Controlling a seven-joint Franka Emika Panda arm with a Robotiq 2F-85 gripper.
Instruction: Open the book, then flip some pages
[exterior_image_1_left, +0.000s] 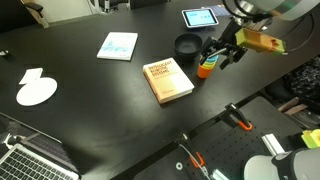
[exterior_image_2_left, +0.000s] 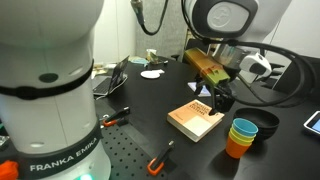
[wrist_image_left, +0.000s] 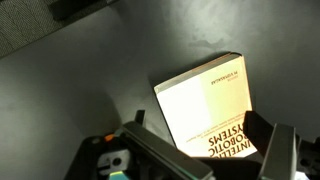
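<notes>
Plainly spread wide and empty: gripper (exterior_image_1_left: 222, 52), poised well above the book (exterior_image_1_left: 168, 80), at its end nearest the orange-blue cup (exterior_image_1_left: 206, 68). Closed and flat, that book. Brown cover lettering partly hidden behind the fingers (wrist_image_left: 280, 150) in the wrist view. Under the book, black tabletop (exterior_image_1_left: 100, 100); well apart from it, laptop (exterior_image_1_left: 30, 160) cut off at the frame corner.
</notes>
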